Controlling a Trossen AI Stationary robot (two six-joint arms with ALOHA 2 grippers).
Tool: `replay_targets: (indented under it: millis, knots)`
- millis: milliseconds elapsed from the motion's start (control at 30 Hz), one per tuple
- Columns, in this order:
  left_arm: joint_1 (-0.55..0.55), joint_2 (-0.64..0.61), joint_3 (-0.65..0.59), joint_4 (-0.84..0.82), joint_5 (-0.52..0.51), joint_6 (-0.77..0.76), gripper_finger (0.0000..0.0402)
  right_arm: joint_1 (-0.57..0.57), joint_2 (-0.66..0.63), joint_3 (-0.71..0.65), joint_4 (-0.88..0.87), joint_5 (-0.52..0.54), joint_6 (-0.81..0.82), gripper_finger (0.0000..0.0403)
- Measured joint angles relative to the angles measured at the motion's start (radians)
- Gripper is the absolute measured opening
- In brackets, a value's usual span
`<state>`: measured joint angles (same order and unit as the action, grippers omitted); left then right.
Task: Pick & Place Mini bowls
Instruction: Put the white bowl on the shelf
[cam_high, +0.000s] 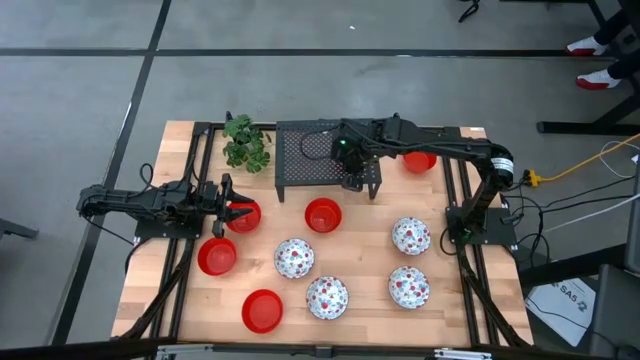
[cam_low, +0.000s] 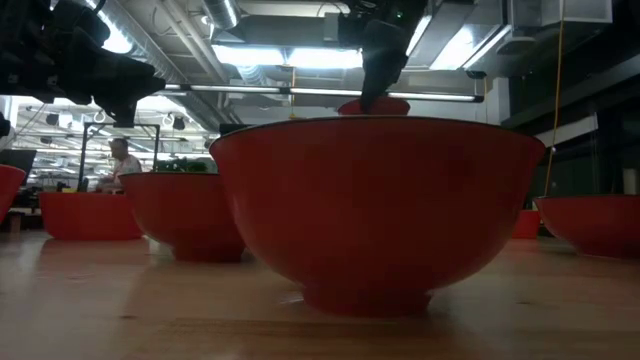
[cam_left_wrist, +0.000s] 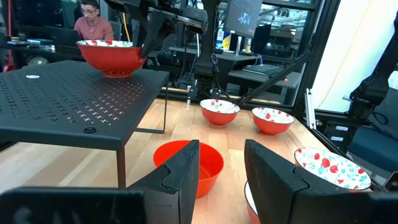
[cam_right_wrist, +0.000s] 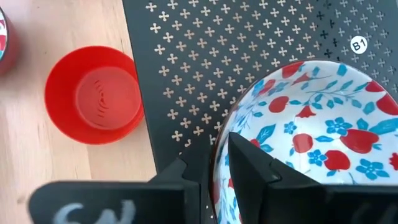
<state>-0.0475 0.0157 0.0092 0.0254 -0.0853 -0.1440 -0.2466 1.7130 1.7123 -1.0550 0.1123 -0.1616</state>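
Right gripper (cam_right_wrist: 214, 163) sits over the near right part of the black perforated rack (cam_high: 300, 160), its two fingers pinched on the rim of a floral bowl (cam_right_wrist: 311, 130), one finger inside and one outside. In the left wrist view that bowl appears to rest on the rack top. Risk, as I judge it: a rim pinch is a thin hold. If the arm lifts or twists before letting go, the bowl could tip or skid toward the rack's right edge, which is near.

Left gripper (cam_left_wrist: 221, 163) is held level at the left of the table, fingers apart and holding nothing, over a red bowl (cam_high: 243, 215). A second red bowl (cam_high: 216, 256) lies just beside it on the near side. A descent slightly off centre could land a finger on the rim and flip the bowl, or knock the neighbour.

Elsewhere: a red bowl (cam_high: 322, 215) sits just in front of the rack, another (cam_high: 419, 160) to the right of the rack, one (cam_high: 262, 310) at the near edge, and four floral bowls (cam_high: 294, 258) are spread across the near right of the table (cam_high: 360, 300). The plant (cam_high: 243, 142) stands at the rack's left, well clear of the right arm but close to the left gripper.
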Motion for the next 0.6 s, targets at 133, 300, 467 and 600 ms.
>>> replay_targets:
  millis: [133,300,467,600]
  knots:
    - [0.0,0.0,0.0,0.0,0.0,0.0,0.0123,0.0,0.0,0.0,-0.009,0.0,0.0,0.0058]
    - [0.0,0.0,0.0,0.0,0.0,0.0,0.0123,0.001,-0.006,0.0,-0.032,0.104,-0.003,0.0058]
    - [0.0,0.0,0.0,0.0,0.0,0.0,0.0123,-0.001,-0.039,0.0,-0.022,0.139,-0.004,0.0058]
    - [0.0,0.0,0.0,0.0,0.0,0.0,0.0123,0.0,-0.069,0.0,-0.016,0.119,0.001,0.0058]
